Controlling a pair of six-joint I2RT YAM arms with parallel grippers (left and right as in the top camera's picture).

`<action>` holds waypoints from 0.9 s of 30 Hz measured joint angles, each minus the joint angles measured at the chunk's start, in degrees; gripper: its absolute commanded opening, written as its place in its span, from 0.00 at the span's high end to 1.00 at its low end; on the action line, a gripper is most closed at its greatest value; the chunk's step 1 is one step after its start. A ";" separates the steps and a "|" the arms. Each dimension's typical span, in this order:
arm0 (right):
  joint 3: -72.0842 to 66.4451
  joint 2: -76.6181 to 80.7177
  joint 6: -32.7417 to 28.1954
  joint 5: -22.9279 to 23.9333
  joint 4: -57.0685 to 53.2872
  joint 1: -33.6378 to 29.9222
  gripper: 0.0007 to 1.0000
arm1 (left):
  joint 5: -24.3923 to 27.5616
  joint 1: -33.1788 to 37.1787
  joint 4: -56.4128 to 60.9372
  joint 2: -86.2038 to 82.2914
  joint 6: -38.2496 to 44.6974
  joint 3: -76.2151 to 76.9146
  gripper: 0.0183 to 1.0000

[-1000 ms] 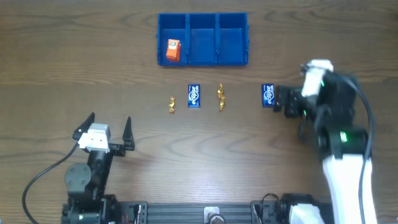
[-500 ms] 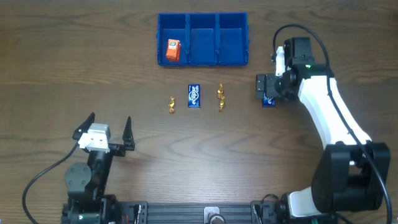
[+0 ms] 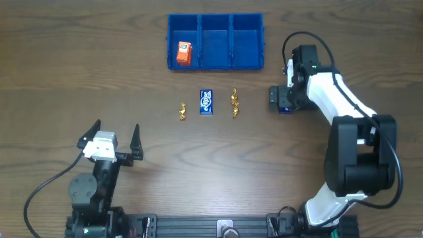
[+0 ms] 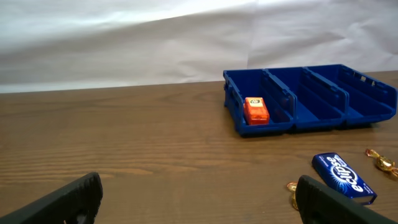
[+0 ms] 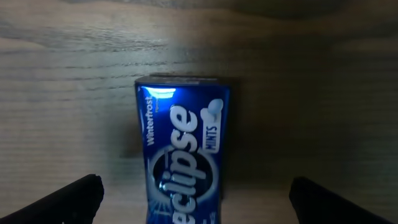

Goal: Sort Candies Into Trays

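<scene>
Work surface: a dark brown table [image 3: 59, 59] with wood grain running sideways across the top view, evenly lit with a soft sheen. In the left wrist view, a plain white backdrop [image 4: 124, 37] with faint creases and a slanting fold rises behind the table's far edge.

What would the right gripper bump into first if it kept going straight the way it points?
Most likely the blue mint box, which lies on the table right ahead of the right gripper, between its open jaws.
</scene>
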 measured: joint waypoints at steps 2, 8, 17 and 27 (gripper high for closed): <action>0.00 0.42 0.00 0.02 0.13 0.00 0.00 | 0.00 0.00 0.00 0.00 0.00 0.00 0.00; 0.00 1.16 0.02 0.79 1.29 0.00 0.00 | 0.00 0.00 0.00 0.00 0.00 0.00 0.00; 0.00 2.19 0.20 2.86 2.69 1.73 0.02 | -0.02 0.00 0.00 0.00 0.00 0.00 0.00; 0.33 3.15 0.98 2.64 3.21 1.73 0.38 | -0.02 0.00 0.00 0.00 0.00 0.00 0.00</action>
